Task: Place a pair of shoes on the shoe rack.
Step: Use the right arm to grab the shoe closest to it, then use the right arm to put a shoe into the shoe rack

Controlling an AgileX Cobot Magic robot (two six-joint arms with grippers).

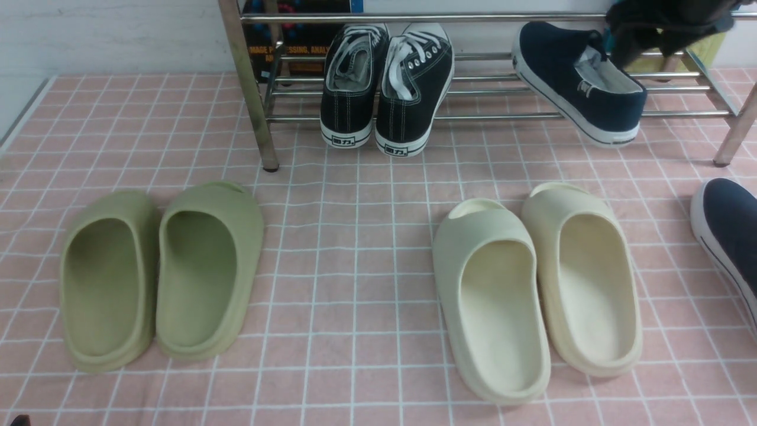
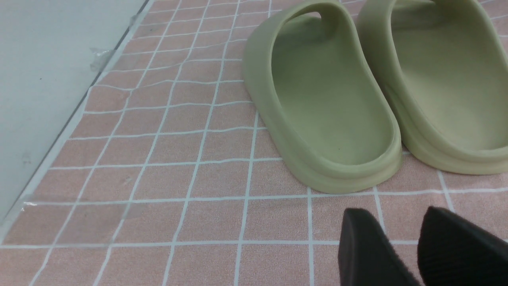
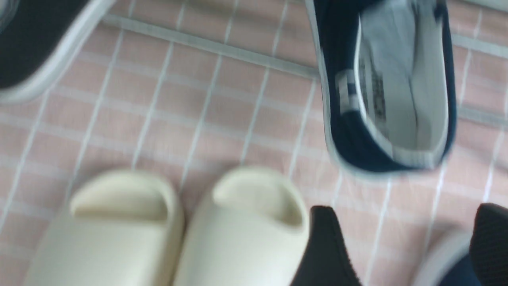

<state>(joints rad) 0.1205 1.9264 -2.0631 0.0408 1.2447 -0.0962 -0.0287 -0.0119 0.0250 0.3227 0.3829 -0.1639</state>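
One navy slip-on shoe [image 1: 579, 83] lies slanted on the right part of the silver shoe rack's [image 1: 473, 116] lower bars, heel over the front bar. It also shows in the right wrist view [image 3: 341, 131], blurred. The other navy shoe [image 1: 730, 231] lies on the floor at the right edge; its toe shows in the right wrist view [image 3: 440, 254]. My right gripper [image 3: 401, 214] is open and empty, up at the rack near the slanted shoe. Its arm [image 1: 662, 26] hangs over the rack's right end. My left gripper [image 2: 393, 222] is part open and empty, low near the green slides.
Black lace-up sneakers [image 1: 384, 83] stand on the rack's left half. Green slides [image 1: 159, 272] lie front left, cream slides [image 1: 532, 284] front right, just left of the floor shoe. A rack post [image 1: 248, 89] stands left, another [image 1: 736, 130] right. The pink checked mat [image 1: 355, 236] ends at a grey floor strip [image 2: 47, 79].
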